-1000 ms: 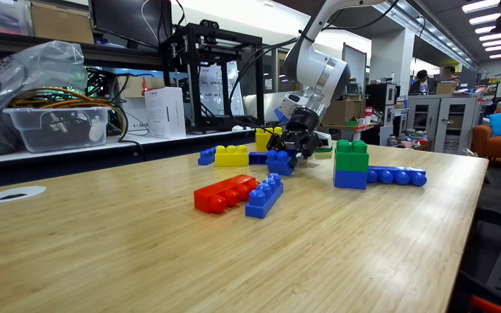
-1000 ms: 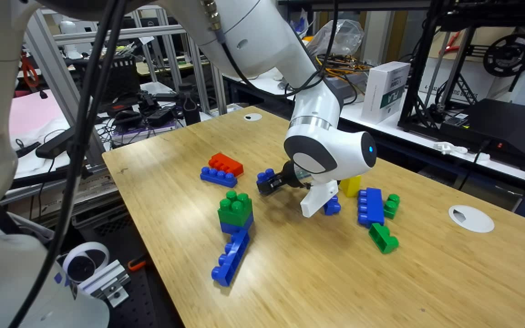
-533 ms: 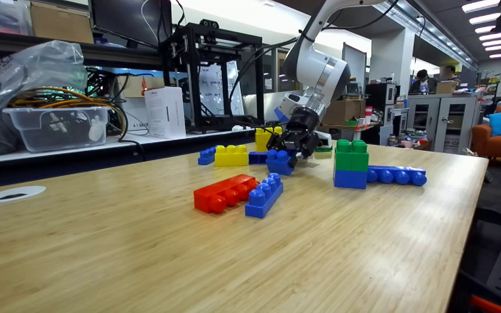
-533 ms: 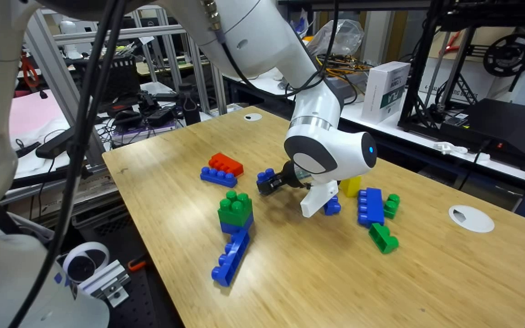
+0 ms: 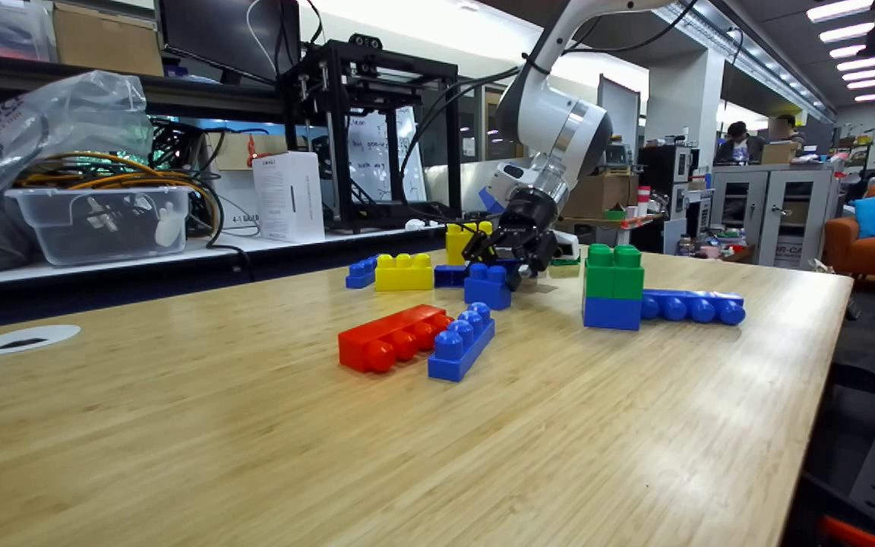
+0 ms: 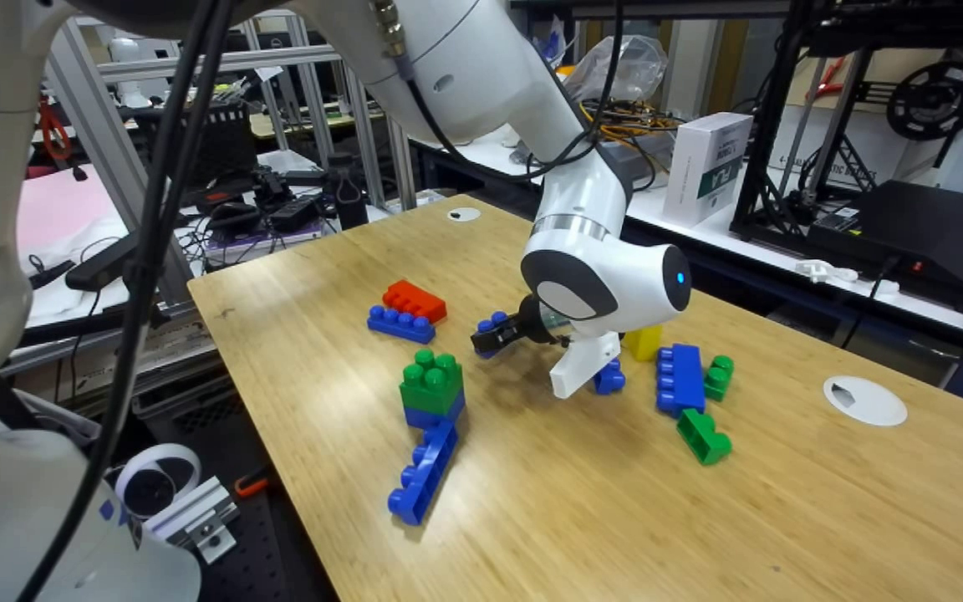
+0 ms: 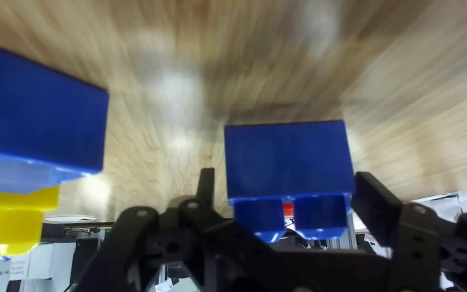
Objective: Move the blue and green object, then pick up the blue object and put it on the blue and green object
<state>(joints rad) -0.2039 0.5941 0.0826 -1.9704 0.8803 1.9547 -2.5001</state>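
My jaws stand apart, either side of the blue brick (image 7: pixel 288 158), no longer gripping; in an exterior view, it's left of the green-and-blue tower (image 5: pixel 613 287). Open wider, then back away.

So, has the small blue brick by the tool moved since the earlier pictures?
Yes, slightly: in an exterior view, the small blue brick has shifted toward picture right, away from the unmoved red brick.

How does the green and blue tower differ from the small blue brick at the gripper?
The tower is two bricks high; the small brick, one. The tower is green above blue; the small brick, all blue. The tower stands clear of the gripper; the small brick sits between its open jaws. Both have studs on top.
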